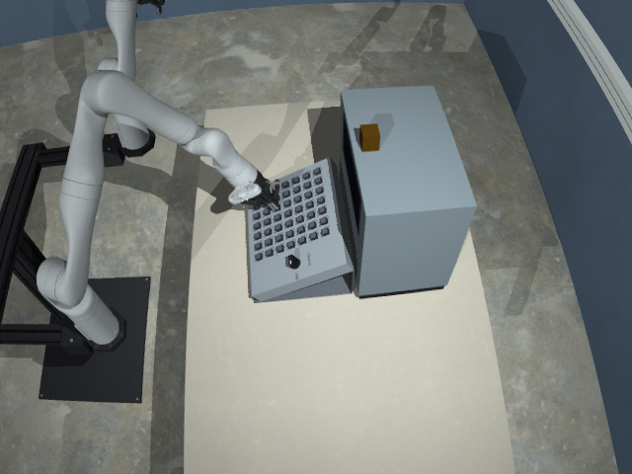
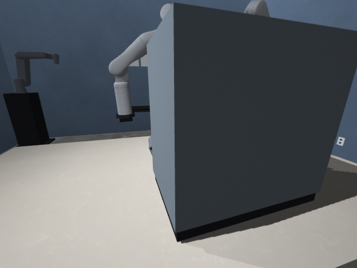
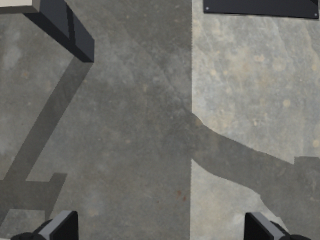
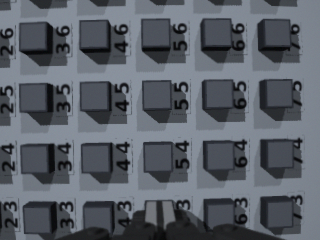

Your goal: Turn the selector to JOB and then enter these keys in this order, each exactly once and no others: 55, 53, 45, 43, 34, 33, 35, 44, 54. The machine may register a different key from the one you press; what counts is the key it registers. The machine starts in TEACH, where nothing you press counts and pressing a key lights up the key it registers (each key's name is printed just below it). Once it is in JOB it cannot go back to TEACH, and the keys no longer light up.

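Observation:
The keypad panel [image 1: 326,255] slopes in front of the machine. Its black selector knob [image 1: 292,262] stands near the TEACH and JOB labels; its pointing direction is too small to tell. In the right wrist view key 55 [image 4: 157,95], key 45 [image 4: 95,96], key 35 [image 4: 34,97], key 34 [image 4: 35,158], key 44 [image 4: 96,157], key 54 [image 4: 158,156], key 33 [image 4: 40,217] and key 43 [image 4: 98,216] show unlit. My right gripper [image 1: 276,206] [image 4: 159,218] is shut and empty, over key 53, which it hides; contact cannot be told. My left gripper [image 3: 161,226] is open and empty, away from the keypad.
The blue-grey cabinet [image 1: 408,173] [image 2: 245,115] stands directly behind the keypad and hides most of it in the exterior view. An orange block [image 1: 369,137] sits on top of the cabinet. Both stand on the pale table [image 1: 332,382] [image 2: 72,201]. The left wrist view shows floor [image 3: 140,125].

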